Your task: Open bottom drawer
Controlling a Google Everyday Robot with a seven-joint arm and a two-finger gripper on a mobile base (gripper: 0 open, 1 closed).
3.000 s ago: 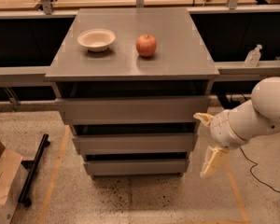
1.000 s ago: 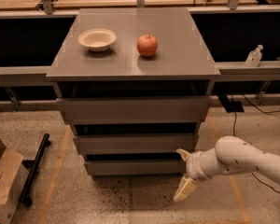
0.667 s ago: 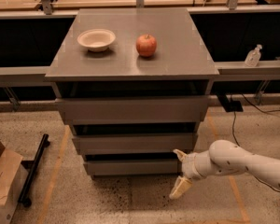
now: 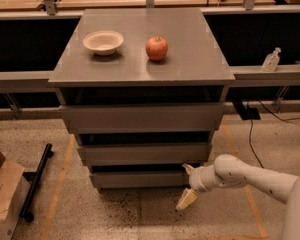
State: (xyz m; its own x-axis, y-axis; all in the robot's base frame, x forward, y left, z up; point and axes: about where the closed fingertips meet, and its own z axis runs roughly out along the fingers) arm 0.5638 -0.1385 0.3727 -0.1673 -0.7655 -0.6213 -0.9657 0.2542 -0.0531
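Observation:
The bottom drawer point(image 4: 140, 179) is the lowest and narrowest of three plain grey handleless fronts in the grey cabinet point(image 4: 140, 66). It sits just above the floor, set back under the middle drawer point(image 4: 144, 153). My gripper point(image 4: 187, 184) is low at the bottom drawer's right end, on a white arm point(image 4: 250, 176) coming in from the right. Its fingers are spread apart, the upper fingertip point(image 4: 188, 169) at the drawer front's top right corner and the lower one point(image 4: 186, 199) hanging near the floor. It holds nothing.
A white bowl point(image 4: 103, 42) and a red apple point(image 4: 157, 48) sit on the cabinet top. A cardboard box point(image 4: 2, 196) and a black bar point(image 4: 35, 181) lie on the floor at left. A clear bottle point(image 4: 271, 60) stands on the right ledge, with a cable point(image 4: 251, 134) below it.
My gripper has come down from mid-height at the cabinet's right side and moved left to the bottom drawer's right end. The drawers, bowl and apple have not moved.

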